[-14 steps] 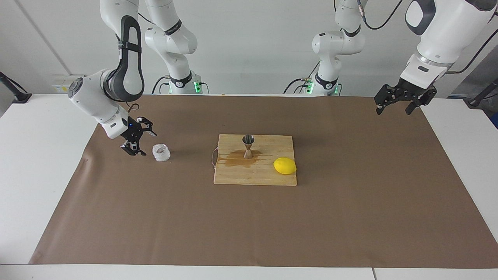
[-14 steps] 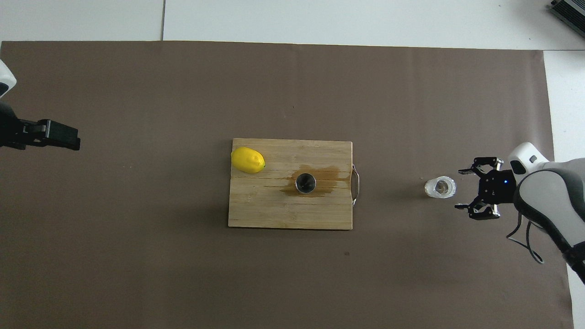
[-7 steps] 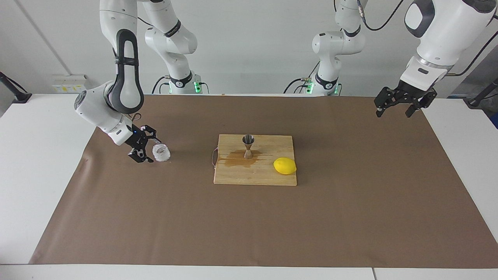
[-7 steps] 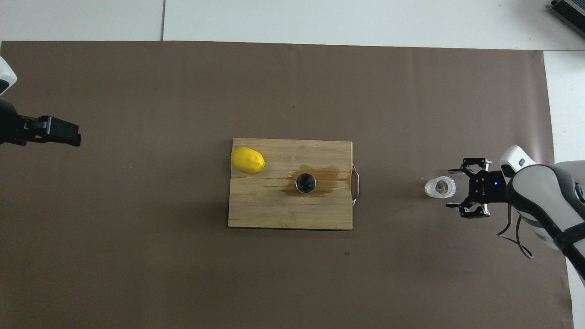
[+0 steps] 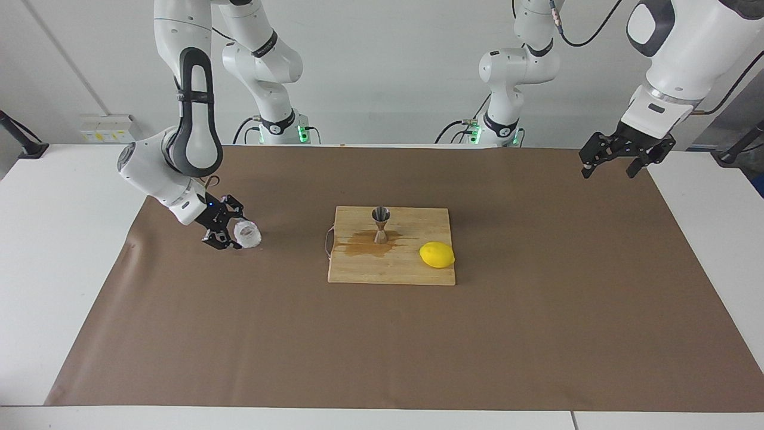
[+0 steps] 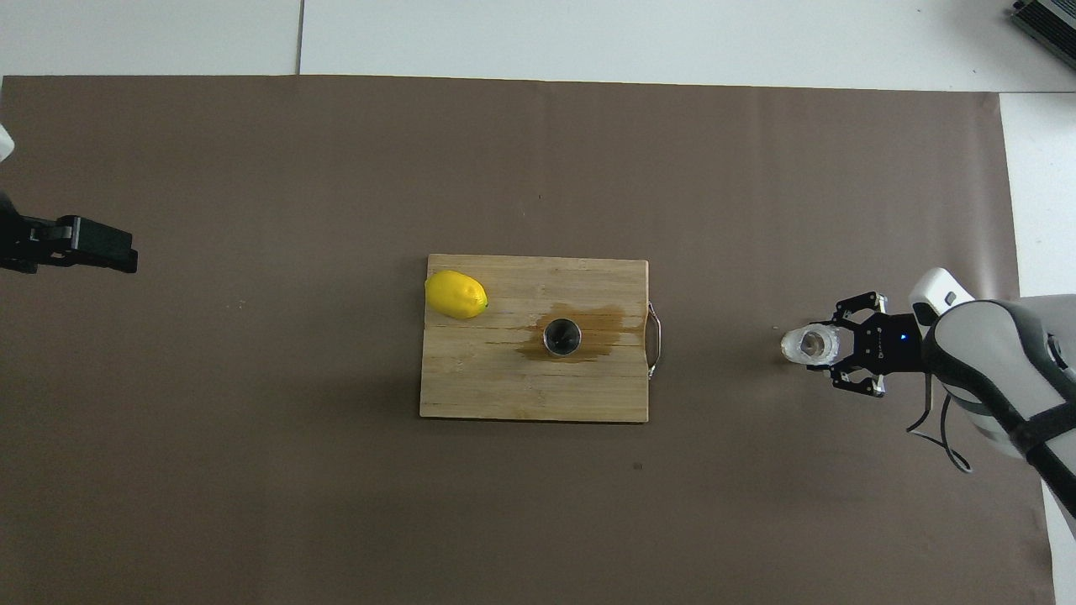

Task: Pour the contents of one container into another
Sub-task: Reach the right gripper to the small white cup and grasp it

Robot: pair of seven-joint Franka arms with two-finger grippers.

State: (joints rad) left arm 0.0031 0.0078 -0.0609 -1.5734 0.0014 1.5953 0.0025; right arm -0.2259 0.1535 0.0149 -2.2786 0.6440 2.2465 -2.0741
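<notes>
Since the earlier frame, your right gripper (image 5: 230, 234) has moved in on the cup (image 5: 248, 233) and narrowed its fingers around it; whether the grip is already firm, you cannot tell. Your left gripper (image 5: 618, 156) waits spread over the mat's edge at its own end. On the wooden board (image 5: 418, 272) there is a brown wet stain around the jigger (image 5: 381, 224), with a lemon (image 5: 437, 255) beside. The cup stands upright on the mat, mouth up, toward the right arm's end. Lifting, carrying and pouring all remain, I think.
</notes>
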